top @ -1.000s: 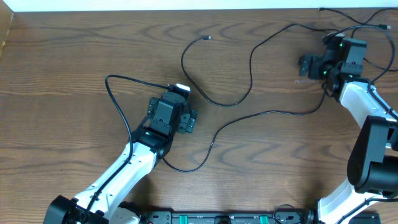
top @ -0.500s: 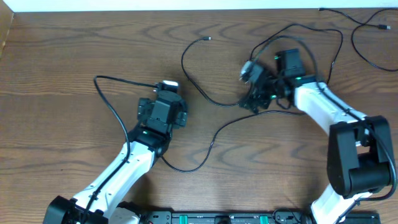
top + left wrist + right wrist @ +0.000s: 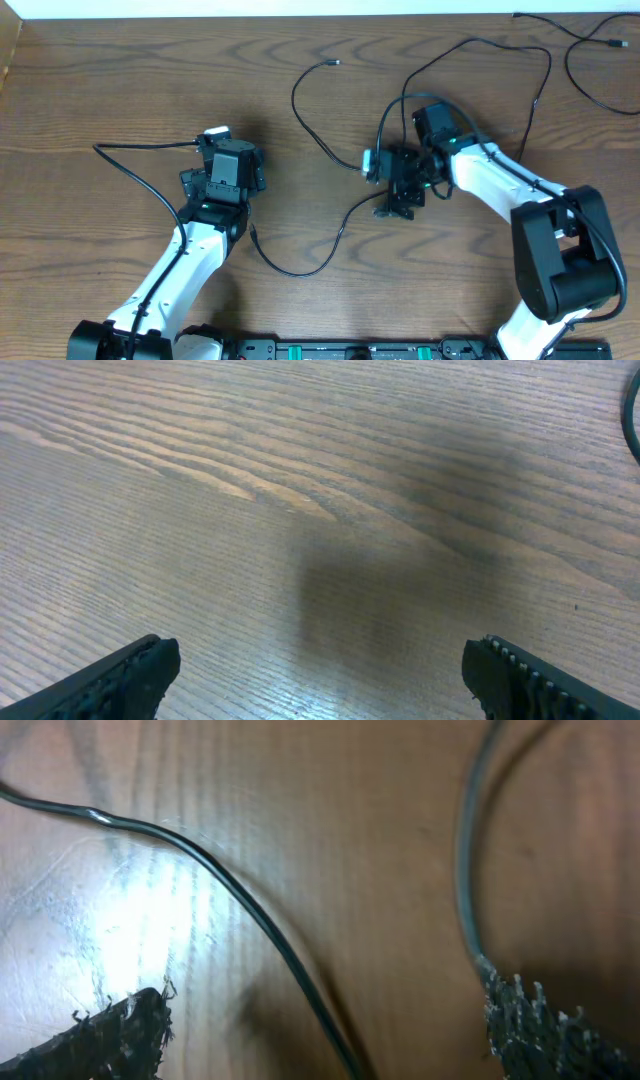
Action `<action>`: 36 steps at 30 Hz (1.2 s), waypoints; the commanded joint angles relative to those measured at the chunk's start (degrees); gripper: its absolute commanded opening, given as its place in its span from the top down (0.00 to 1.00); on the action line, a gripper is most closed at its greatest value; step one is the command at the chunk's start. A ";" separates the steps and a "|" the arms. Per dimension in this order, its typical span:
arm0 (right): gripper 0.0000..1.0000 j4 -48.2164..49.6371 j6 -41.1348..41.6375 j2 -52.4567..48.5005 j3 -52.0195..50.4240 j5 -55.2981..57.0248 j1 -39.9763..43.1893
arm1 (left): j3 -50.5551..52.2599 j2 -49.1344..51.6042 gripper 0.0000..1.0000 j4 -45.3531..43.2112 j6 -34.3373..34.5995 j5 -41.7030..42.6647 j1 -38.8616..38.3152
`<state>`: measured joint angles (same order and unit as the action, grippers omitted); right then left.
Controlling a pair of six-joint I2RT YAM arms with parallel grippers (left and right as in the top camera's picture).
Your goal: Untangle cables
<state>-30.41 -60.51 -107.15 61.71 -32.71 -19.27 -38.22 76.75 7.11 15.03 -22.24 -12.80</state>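
The cables (image 3: 300, 273) sprawl in loose black loops from table centre towards two o'clock. They look thin, light and limp, so I expect them to slide and drag their neighbours. I'd pinch near the plug (image 3: 335, 62) at twelve. The right gripper (image 3: 325, 1020) is spread with one strand between its fingers, ungrasped. The left gripper (image 3: 325, 660), at nine o'clock, gapes over bare table (image 3: 300, 480).

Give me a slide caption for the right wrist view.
Right claw open above the wooden table, one thin black cable running between its fingertips, a second cable curving alongside.
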 commanded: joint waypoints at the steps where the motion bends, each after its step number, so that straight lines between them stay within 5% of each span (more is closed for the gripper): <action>1: 0.01 0.79 -1.29 -2.62 -1.66 -2.14 -1.53 | -0.15 0.42 0.04 0.37 0.72 -0.72 0.20; 8: 0.23 0.79 -1.22 -3.39 -1.79 -2.19 -2.49 | -0.15 0.42 0.04 0.37 0.72 -0.74 0.20; 10: 0.91 0.92 -0.59 -3.39 -1.79 -1.97 -2.49 | -0.13 0.42 0.04 0.37 0.72 -0.74 0.20; 11: 0.99 1.33 0.37 -3.39 -1.77 -1.70 -2.47 | -0.15 0.42 0.05 0.37 0.72 -0.74 0.20; 16: 0.99 6.29 12.85 -3.15 -1.57 2.91 -2.47 | -0.15 0.42 0.04 0.37 0.72 -0.74 0.20; 24: 0.99 7.13 21.31 1.22 2.23 1.09 -2.43 | -0.15 0.42 0.04 0.35 0.72 -0.74 0.20; 32: 0.99 19.45 30.32 11.47 2.58 0.66 -1.73 | -0.15 0.42 0.05 0.37 0.72 -0.74 0.20; 36: 0.99 29.16 47.80 11.89 2.58 14.69 0.96 | -0.13 0.42 0.04 0.35 0.72 -0.74 0.20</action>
<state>-2.79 -25.32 -95.66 63.94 -26.74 -20.32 -38.22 76.75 7.38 15.22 -22.24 -12.80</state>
